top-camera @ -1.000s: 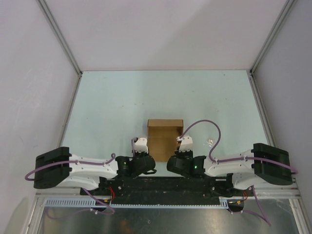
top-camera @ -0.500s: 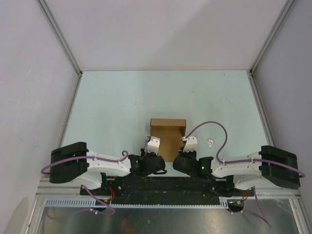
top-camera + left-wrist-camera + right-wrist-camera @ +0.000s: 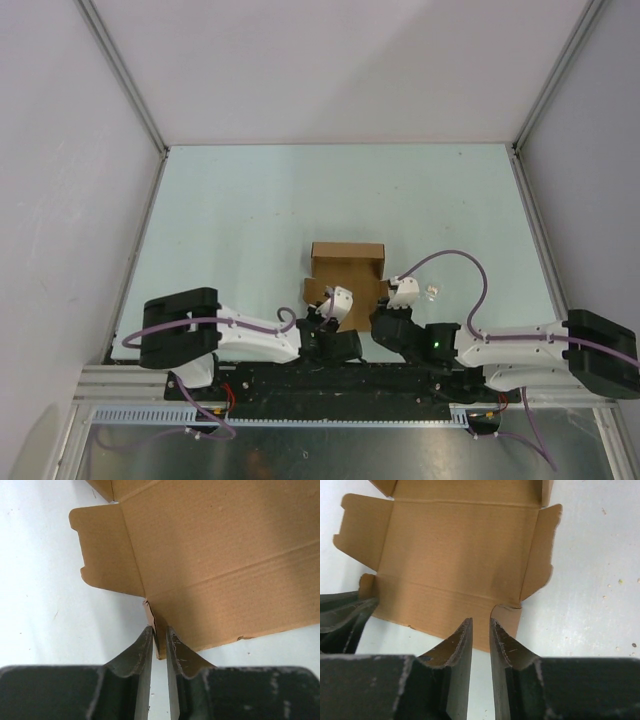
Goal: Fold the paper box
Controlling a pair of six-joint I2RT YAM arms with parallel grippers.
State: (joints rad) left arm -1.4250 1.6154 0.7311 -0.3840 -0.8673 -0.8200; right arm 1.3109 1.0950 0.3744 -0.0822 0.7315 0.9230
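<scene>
Brown thin cardboard forms the paper box (image 3: 346,272), a partly unfolded die-cut sheet lying on the pale table (image 3: 250,200) at lower centre of the top view, between the two hands. Its far panel shows as a lighter band along the upper edge. Side flaps project from its left and right edges.

Left hand (image 3: 335,302): positioned at the sheet's lower left corner. In the left wrist view, the hand (image 3: 159,631) is closed to a narrow slot, with a small raised corner tab (image 3: 150,614) of the paper box (image 3: 225,555) pinched between the fingertips.

Right hand (image 3: 403,293): positioned at the sheet's lower right corner. In the right wrist view, the hand (image 3: 481,624) hangs over the lower edge of the paper box (image 3: 460,555), just left of the lower right tab (image 3: 509,614). The jaws stand slightly apart, and nothing is clamped between them. The left hand's dark fingers (image 3: 345,620) appear at the lower left of this view.

A small clear scrap (image 3: 432,292) lies on the table just right of the right hand.
</scene>
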